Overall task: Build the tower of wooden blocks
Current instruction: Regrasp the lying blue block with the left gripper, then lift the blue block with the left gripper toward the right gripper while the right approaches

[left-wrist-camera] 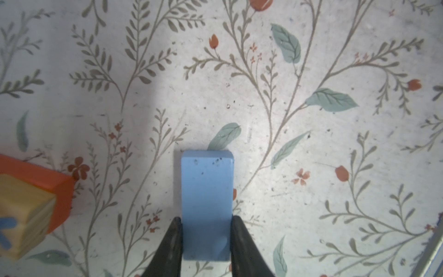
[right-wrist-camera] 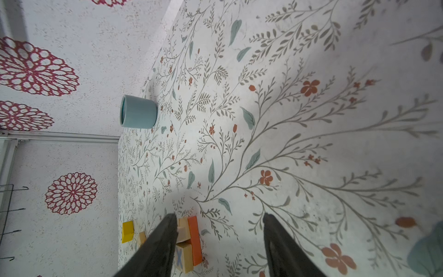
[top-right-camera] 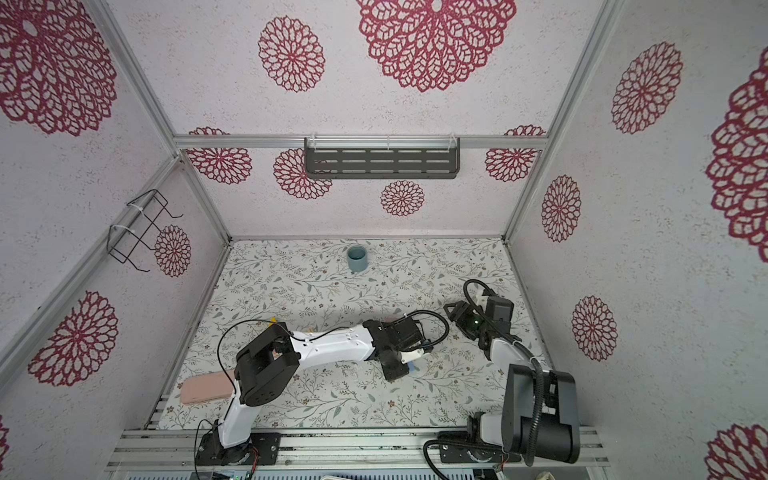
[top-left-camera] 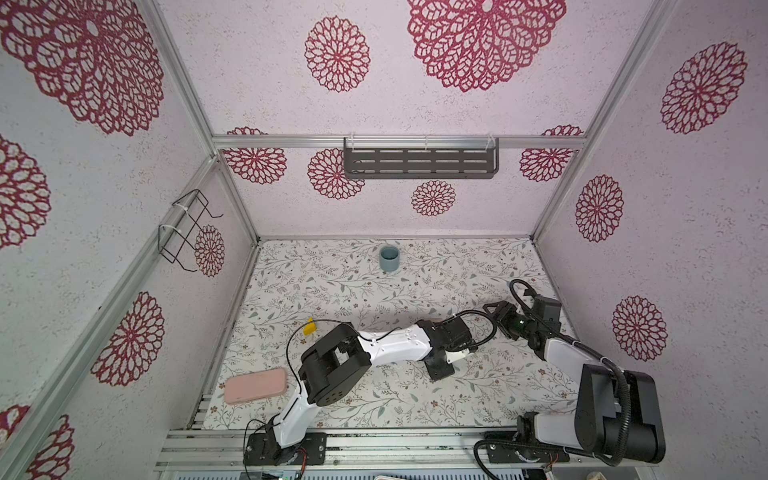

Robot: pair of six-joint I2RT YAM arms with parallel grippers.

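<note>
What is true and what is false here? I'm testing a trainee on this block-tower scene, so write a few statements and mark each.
1. The left gripper has a finger against each long side of the blue block. True.
2. The right gripper holds the yellow wedge. False: its jaws are open and empty; the wedge lies on the table.
3. The cup lies on its side. False: it stands upright near the back wall.
4. A letter cube rests on the orange block. True.
5. The pink case hangs on the wall. False: it lies flat at the table's front left corner.
</note>
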